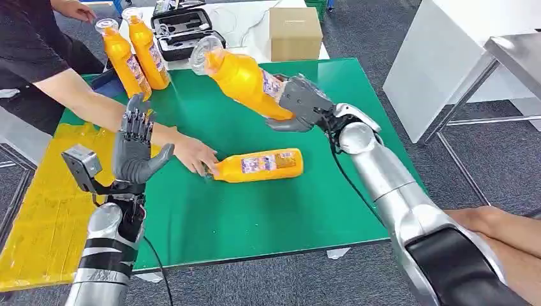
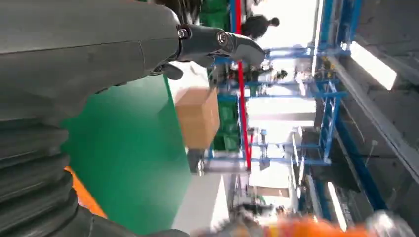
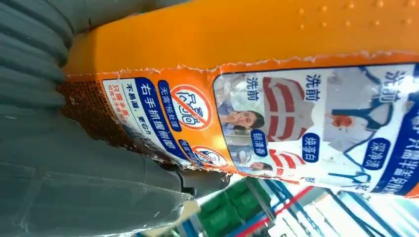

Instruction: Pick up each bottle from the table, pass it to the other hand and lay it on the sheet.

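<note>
My right hand (image 1: 301, 102) grips the base of an orange bottle (image 1: 239, 75) with a clear cap, held tilted above the green table (image 1: 255, 210), cap toward the far left; its label (image 3: 296, 123) sits close to the right wrist camera. My left hand (image 1: 135, 143) is raised over the table's left side, fingers spread upward, holding nothing; one finger (image 2: 217, 42) reaches out in the left wrist view. A second orange bottle (image 1: 258, 166) lies on its side mid-table, a person's hand (image 1: 191, 154) touching its cap end. The yellow sheet (image 1: 38, 210) covers the left.
Two more orange bottles (image 1: 137, 51) stand at the table's far left corner. A person's arm (image 1: 83, 95) reaches in from the left. Behind the table are an open black case (image 1: 185, 29) and a cardboard box (image 1: 295, 33). A white cabinet (image 1: 446, 57) stands right.
</note>
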